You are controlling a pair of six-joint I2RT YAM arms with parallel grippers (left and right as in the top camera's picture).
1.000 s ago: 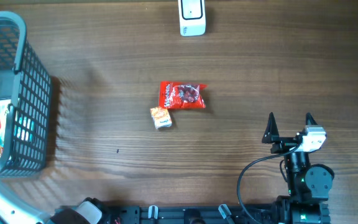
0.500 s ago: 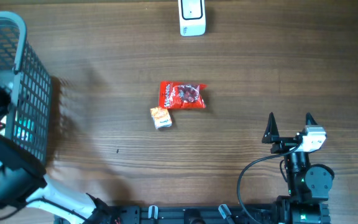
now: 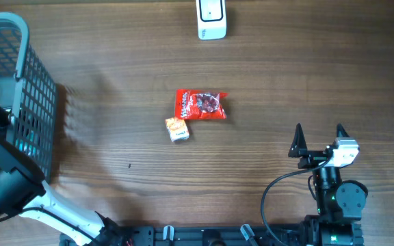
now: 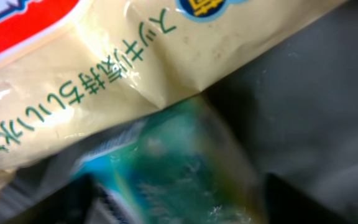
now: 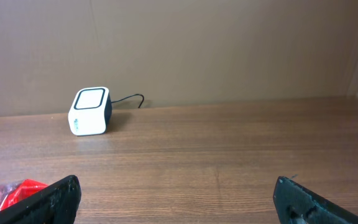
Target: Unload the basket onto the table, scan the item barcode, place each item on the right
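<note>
My left arm [image 3: 2,178] reaches down into the grey basket [image 3: 36,89] at the table's left edge. In the left wrist view a blurred blue-green packet [image 4: 185,168] fills the space between the wide-set jaws of my left gripper [image 4: 179,208]; a grip does not show. A cream bag [image 4: 104,81] with green print lies just behind it. The white scanner [image 3: 211,19] stands at the far edge, its window also in the right wrist view [image 5: 90,111]. My right gripper [image 3: 318,137] rests open at the near right, nothing between its fingers.
A red snack packet [image 3: 201,104] and a small orange packet [image 3: 177,128] lie mid-table. The red packet's edge [image 5: 5,190] shows at the lower left of the right wrist view. The basket's mesh wall rises beside my left arm.
My left arm has swung into the basket and come down over its contents. The right arm and the packets on the table have not moved.
</note>
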